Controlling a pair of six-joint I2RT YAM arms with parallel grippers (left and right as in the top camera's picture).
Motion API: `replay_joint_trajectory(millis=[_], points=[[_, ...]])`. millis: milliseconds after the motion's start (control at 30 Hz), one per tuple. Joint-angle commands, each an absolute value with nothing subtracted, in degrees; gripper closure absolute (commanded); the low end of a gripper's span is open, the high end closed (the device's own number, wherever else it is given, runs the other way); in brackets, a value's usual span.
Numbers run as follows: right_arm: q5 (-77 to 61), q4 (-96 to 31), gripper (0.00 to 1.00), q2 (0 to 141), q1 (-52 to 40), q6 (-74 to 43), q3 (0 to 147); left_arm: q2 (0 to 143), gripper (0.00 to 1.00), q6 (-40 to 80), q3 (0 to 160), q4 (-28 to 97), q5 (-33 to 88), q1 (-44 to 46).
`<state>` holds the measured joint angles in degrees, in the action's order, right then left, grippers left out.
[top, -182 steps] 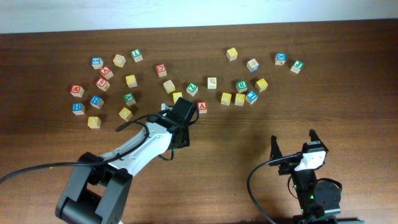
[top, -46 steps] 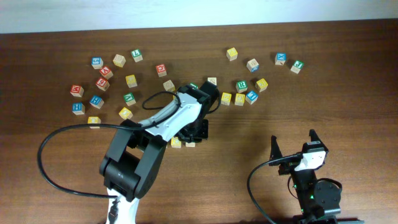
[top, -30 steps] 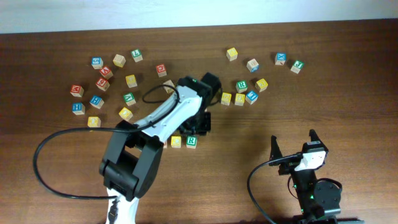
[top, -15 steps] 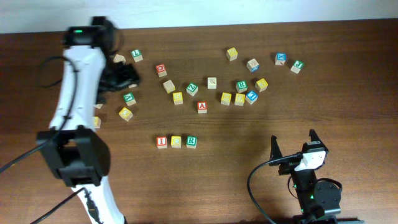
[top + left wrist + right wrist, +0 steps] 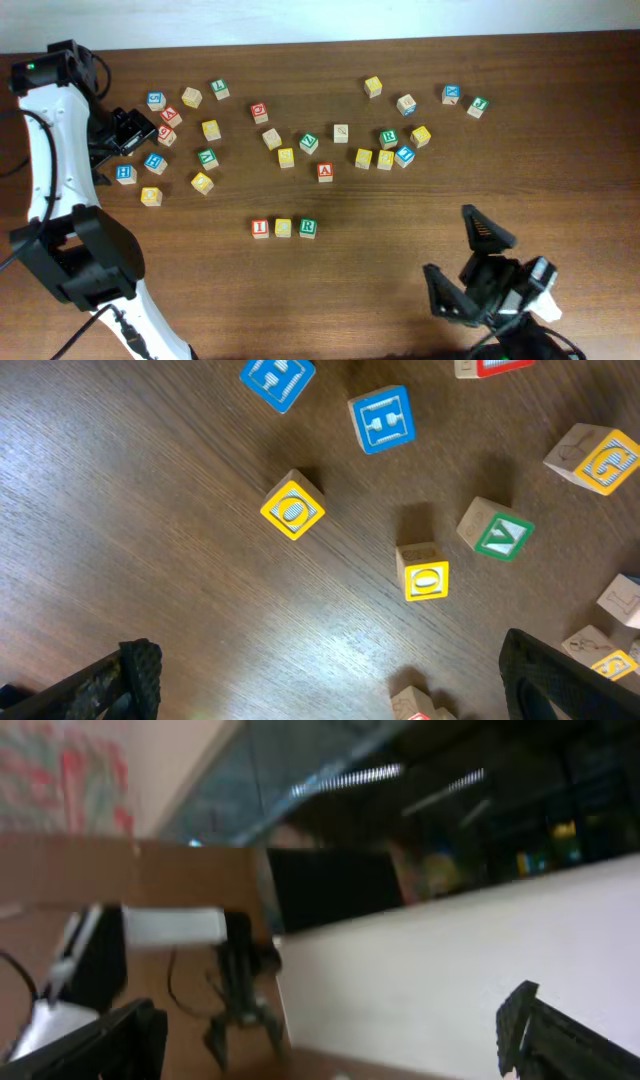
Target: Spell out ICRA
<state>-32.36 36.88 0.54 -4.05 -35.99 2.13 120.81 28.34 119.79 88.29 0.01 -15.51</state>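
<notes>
Three blocks lie in a row at mid-table: a red I block (image 5: 260,228), a yellow block (image 5: 283,228) and a green R block (image 5: 307,227). The red A block (image 5: 325,171) lies apart, in the scatter behind the row. My left gripper (image 5: 127,133) hovers over the far-left cluster, open and holding nothing (image 5: 335,690); below it lie two yellow O blocks (image 5: 292,509) (image 5: 424,572), a green V block (image 5: 497,530) and a blue block (image 5: 383,418). My right gripper (image 5: 462,262) is open at the front right, and its camera faces the wall (image 5: 330,1040).
Several loose letter blocks are scattered across the back of the table, from a left cluster (image 5: 165,130) to a right group (image 5: 405,150). The table's back edge meets a white wall (image 5: 320,20). The left arm (image 5: 45,160) runs along the left edge.
My left gripper has let go of the green R block at the row's right end and swung to the far left. The right arm has risen from rest and turned.
</notes>
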Motion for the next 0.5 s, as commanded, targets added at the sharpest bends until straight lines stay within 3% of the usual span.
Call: replay_joint_trajectory(millis=[0, 133, 200, 333, 467], points=[[-27.8, 32.4, 0.02, 2.2, -3.7, -33.6, 13.3, 119.9, 0.01, 28.2, 120.6, 88.3, -0.2, -15.7], [-29.4, 11.0, 0.02, 12.6, -3.7, -22.4, 32.2, 119.9, 0.01, 28.2, 120.6, 88.3, -0.2, -15.7], [-36.5, -1.0, 0.02, 21.3, -3.7, -15.9, 42.3, 119.9, 0.01, 28.2, 120.6, 88.3, -0.2, -15.7], [-37.2, -17.8, 0.02, 38.6, -4.2, -15.2, 54.9, 119.9, 0.01, 28.2, 120.6, 88.3, -0.2, -15.7], [-25.3, -32.8, 0.02, 59.0, -13.1, -10.4, 65.7, 119.9, 0.01, 28.2, 120.6, 88.3, -0.2, -15.7]])
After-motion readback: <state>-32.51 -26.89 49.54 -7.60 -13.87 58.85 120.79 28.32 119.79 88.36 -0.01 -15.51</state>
